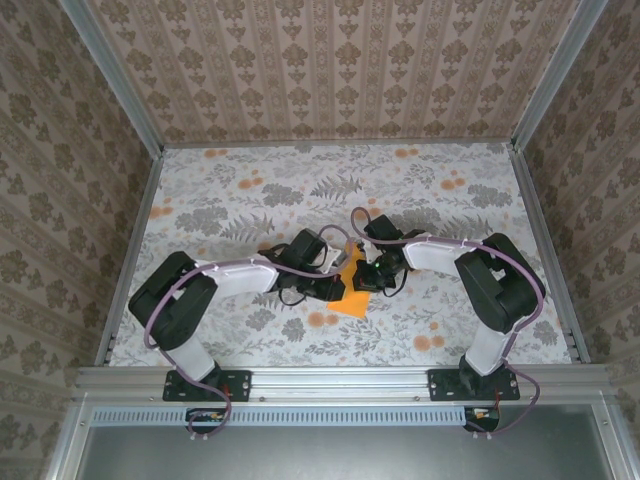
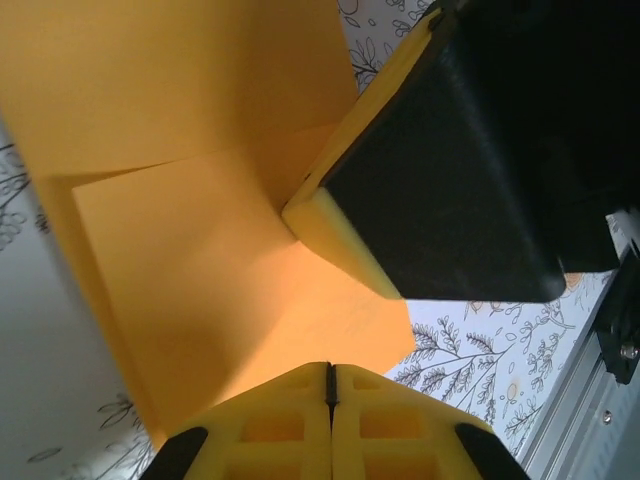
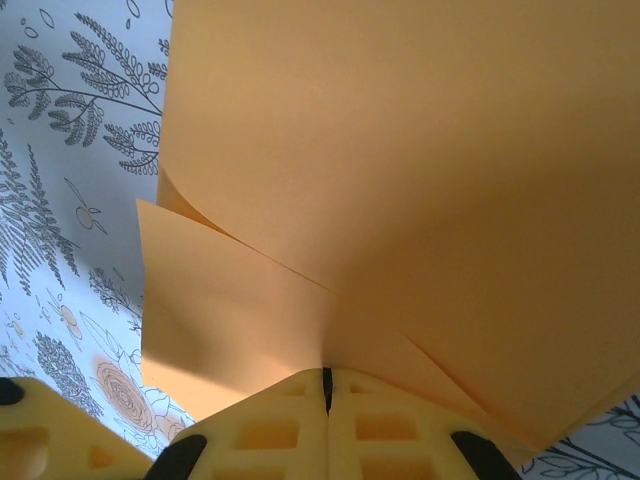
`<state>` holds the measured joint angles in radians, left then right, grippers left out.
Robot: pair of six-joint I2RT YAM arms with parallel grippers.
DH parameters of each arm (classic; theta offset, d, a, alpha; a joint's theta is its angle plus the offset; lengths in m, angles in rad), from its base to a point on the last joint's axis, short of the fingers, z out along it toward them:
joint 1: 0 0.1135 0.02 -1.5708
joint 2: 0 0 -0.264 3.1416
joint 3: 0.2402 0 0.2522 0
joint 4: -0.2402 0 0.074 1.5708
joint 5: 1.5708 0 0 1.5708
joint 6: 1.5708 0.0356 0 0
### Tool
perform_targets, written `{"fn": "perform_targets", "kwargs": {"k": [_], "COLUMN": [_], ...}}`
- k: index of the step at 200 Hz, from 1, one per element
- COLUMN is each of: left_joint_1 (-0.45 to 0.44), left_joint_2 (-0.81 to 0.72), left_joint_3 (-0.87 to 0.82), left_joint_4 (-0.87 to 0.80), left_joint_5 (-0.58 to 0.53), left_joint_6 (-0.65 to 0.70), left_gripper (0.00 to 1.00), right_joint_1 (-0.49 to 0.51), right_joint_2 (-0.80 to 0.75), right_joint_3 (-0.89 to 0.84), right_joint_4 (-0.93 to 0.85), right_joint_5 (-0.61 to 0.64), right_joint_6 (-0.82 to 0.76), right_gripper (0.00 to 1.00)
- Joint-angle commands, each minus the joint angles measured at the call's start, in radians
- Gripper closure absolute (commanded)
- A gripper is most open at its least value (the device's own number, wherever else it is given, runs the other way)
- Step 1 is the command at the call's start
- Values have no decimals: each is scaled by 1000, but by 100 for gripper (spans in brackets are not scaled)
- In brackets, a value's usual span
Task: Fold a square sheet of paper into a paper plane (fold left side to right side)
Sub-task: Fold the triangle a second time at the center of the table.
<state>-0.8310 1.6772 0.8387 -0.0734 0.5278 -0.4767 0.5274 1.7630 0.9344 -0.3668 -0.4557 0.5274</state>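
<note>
The square sheet of paper (image 1: 354,286), bright orange, lies partly folded on the floral cloth between my two grippers at the table's middle. One flap (image 2: 180,70) stands up from a crease while the lower layer (image 2: 210,270) rests flat. My left gripper (image 2: 330,372) is shut, its tips at the near edge of the flat layer (image 1: 338,272). My right gripper (image 3: 327,382) is shut where the paper's layers (image 3: 400,150) run together into its jaw seam (image 1: 372,270). In the left wrist view a right fingertip (image 2: 335,225) meets the crease.
The floral cloth (image 1: 250,190) covers the table, bounded by aluminium rails (image 1: 135,230) and patterned walls. Both arms bend inward from their bases (image 1: 205,385) at the near edge, and their cables loop near the paper. A yellow part of the left gripper (image 3: 35,430) shows low left.
</note>
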Motion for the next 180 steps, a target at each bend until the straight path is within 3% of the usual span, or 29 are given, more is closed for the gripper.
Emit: {"fn": "perform_targets", "kwargs": {"k": [1, 68, 180], "left_joint_1": [-5, 3, 75], "left_joint_2": [52, 55, -120], "left_joint_3": [16, -34, -214], "left_joint_4": [-16, -35, -83], "left_joint_5": [26, -37, -39], "left_joint_6": [30, 12, 0], "left_gripper": [94, 95, 96], "right_joint_1": [3, 4, -3], "right_joint_2": [36, 36, 23], "right_joint_3": [4, 4, 13], "right_joint_4": [-55, -90, -76], "right_joint_5": [43, 71, 74], "right_joint_6": [-1, -12, -22], "right_gripper": [94, 94, 94]}}
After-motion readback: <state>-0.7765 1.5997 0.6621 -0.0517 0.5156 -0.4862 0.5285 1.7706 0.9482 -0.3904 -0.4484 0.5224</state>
